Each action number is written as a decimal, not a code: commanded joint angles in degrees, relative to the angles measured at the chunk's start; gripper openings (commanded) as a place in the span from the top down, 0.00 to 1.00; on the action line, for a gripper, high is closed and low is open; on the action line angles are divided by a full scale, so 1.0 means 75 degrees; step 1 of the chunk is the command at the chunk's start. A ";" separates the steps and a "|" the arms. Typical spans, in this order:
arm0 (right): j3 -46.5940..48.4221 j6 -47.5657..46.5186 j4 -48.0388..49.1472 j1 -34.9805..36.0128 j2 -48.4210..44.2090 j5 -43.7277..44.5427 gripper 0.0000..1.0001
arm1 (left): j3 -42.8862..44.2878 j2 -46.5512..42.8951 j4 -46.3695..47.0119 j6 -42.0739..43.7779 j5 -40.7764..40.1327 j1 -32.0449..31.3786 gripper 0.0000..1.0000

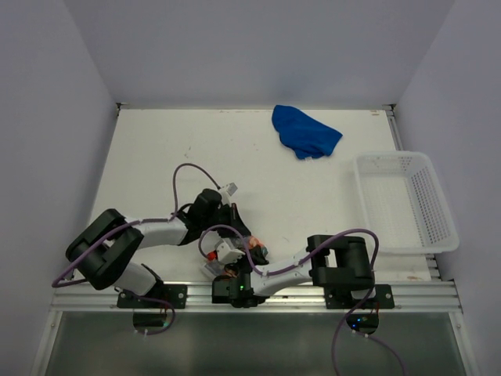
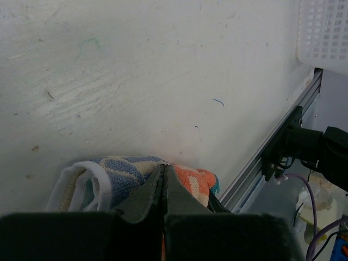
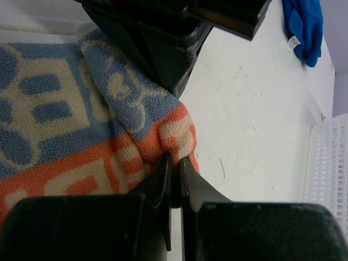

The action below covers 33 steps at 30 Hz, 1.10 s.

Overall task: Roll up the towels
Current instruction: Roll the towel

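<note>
1. The patterned towel [image 2: 109, 174] lies bunched at the near edge of the table [image 1: 188, 149], its thick fold running left to right across the left wrist view. The blue towel [image 1: 304, 131] is a crumpled heap at the far side, its long axis slanting toward the basket [image 1: 407, 200].
2. The left claw [image 2: 165, 169] has its fingers pressed together, tips against the patterned towel (whether cloth is caught, I cannot tell). The right claw [image 3: 175, 161] is almost together, pinching an orange fold of the same towel.
3. The top view hides that towel almost wholly under both claws; the wrist views show its weave.
</note>
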 commanded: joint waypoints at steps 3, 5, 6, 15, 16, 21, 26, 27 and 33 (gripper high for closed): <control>-0.0116 0.0177 0.0414 -0.0025 -0.0546 -0.0282 1.00 | -0.0382 0.0473 0.0741 -0.0106 -0.0289 -0.0111 1.00; -0.0151 0.0200 0.0507 -0.0071 -0.0628 -0.0364 1.00 | -0.0453 0.0544 0.0765 -0.0095 -0.0395 -0.0123 1.00; -0.0140 0.0235 0.0496 -0.0095 -0.0675 -0.0410 1.00 | -0.0535 0.0579 0.0823 -0.0118 -0.0476 -0.0123 1.00; -0.0502 0.0248 0.0988 -0.0458 -0.1963 -0.0856 0.59 | -0.0676 0.0895 0.1034 -0.0142 -0.0618 -0.0123 1.00; -0.0584 0.0224 0.1023 -0.0481 -0.2092 -0.0972 0.55 | -0.0665 0.0919 0.1046 -0.0141 -0.0618 -0.0123 1.00; -0.0923 0.0247 0.1152 -0.0622 -0.3053 -0.1511 0.43 | -0.0653 0.1024 0.1058 -0.0130 -0.0676 -0.0135 1.00; -0.1860 0.0633 0.2191 -0.1439 -0.4435 -0.3297 0.45 | -0.0711 0.1001 0.1082 -0.0153 -0.0711 -0.0135 1.00; -0.2106 0.0715 0.2462 -0.1640 -0.4681 -0.3665 0.47 | -0.0735 0.0989 0.1093 -0.0153 -0.0712 -0.0123 1.00; -0.3641 0.1687 0.3917 -0.3410 -0.5843 -0.6464 0.59 | -0.0793 0.0942 0.1128 -0.0165 -0.0735 -0.0123 1.00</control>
